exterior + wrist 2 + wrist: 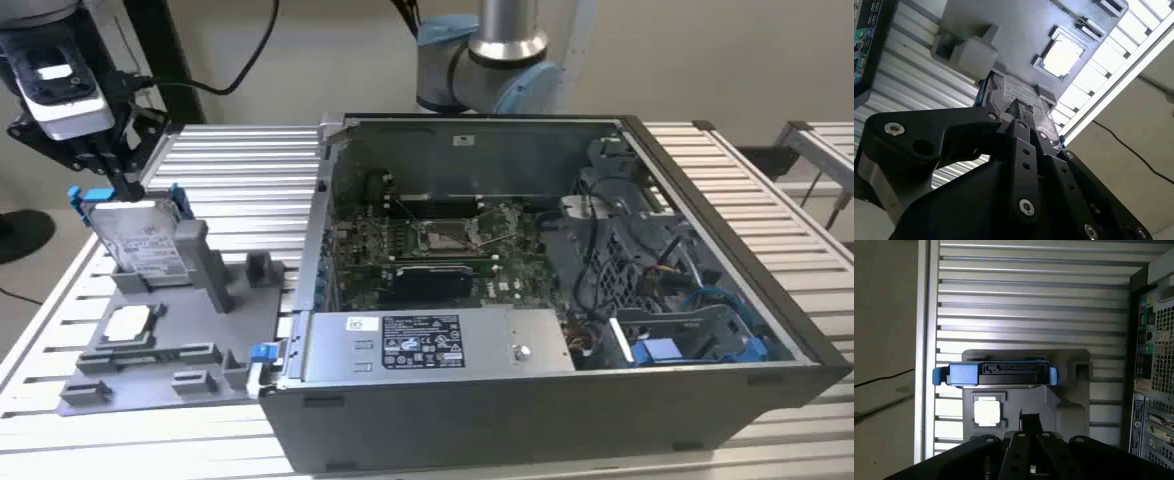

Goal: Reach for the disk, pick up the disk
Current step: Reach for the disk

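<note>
The disk [139, 238] stands on edge in a holder [200, 305] on the worktop's [234, 150] left, top edge exposed for gripping. The tool [118, 168] hangs just above it, jaws together, empty.

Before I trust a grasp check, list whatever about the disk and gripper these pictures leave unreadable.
1. Lower edge of the disk, exterior view: sunk in the grey holder, partly behind its post.
2. Label of the disk, second wrist view: mostly covered by the gripper.
3. Flat faces of the disk, first wrist view: seen edge-on.
4. Whether the gripper touches the disk, exterior view: too close to tell.
</note>
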Available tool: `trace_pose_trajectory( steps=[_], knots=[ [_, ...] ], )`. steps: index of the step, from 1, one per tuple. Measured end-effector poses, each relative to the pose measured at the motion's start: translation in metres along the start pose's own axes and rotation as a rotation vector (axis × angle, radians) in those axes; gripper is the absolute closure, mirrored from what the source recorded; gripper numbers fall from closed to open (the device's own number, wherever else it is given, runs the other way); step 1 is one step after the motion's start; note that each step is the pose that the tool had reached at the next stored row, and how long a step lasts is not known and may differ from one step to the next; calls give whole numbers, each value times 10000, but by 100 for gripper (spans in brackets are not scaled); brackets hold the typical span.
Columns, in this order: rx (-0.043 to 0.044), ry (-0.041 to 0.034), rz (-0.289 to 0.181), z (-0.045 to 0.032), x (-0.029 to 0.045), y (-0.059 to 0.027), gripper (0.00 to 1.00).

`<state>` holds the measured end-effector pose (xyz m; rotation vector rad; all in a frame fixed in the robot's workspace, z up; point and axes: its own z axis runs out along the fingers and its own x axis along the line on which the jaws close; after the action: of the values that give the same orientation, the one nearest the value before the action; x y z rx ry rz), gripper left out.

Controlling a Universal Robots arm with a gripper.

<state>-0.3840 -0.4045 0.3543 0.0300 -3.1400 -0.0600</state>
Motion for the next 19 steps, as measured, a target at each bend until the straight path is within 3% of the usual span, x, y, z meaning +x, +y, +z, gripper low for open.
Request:
trace_pose_trajectory(
  steps=[13, 19],
  knots=[
    [0, 0, 0, 0, 0, 0, 100],
    [2, 0, 3, 5, 5, 120, 100]
  ],
)
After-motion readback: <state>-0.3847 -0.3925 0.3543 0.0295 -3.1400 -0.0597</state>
